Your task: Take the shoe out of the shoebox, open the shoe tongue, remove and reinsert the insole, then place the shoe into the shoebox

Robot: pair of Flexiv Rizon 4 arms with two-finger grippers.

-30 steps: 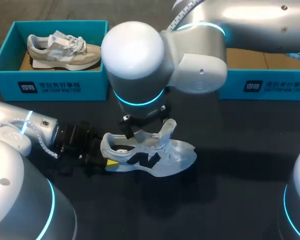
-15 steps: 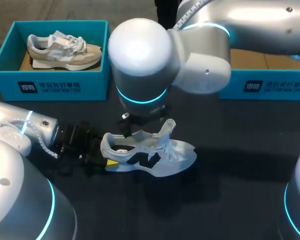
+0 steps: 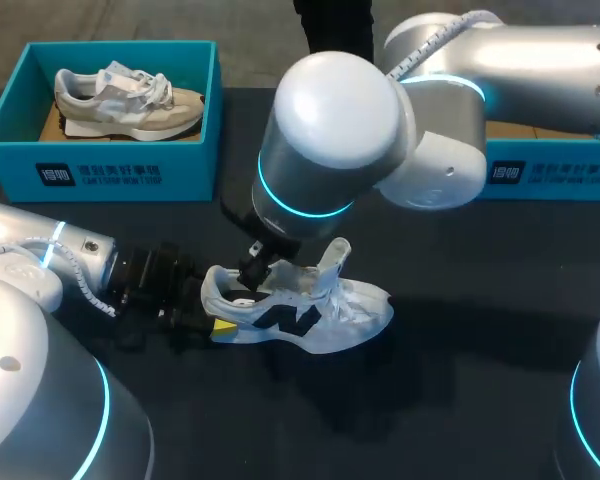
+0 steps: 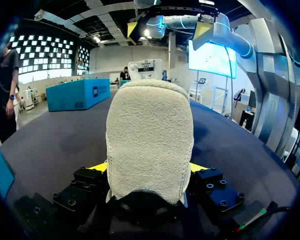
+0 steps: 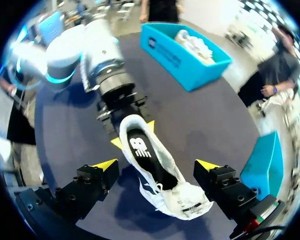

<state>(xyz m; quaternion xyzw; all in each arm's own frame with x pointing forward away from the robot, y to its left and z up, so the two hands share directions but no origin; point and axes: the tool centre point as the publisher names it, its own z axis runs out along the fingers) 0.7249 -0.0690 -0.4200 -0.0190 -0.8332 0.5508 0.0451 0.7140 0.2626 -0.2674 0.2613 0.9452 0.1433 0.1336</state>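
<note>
White shoe (image 3: 300, 305): on the black table (image 3: 460, 380), tongue (image 3: 335, 258) raised.
Left gripper (image 4: 148, 167): clamped on its heel from both sides.
Right gripper (image 5: 156, 165): spread wide, just above the shoe.

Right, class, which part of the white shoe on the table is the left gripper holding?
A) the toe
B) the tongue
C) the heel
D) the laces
C: the left gripper has its yellow tips against both sides of the heel of the white shoe, with the toe pointing away from it.
</note>
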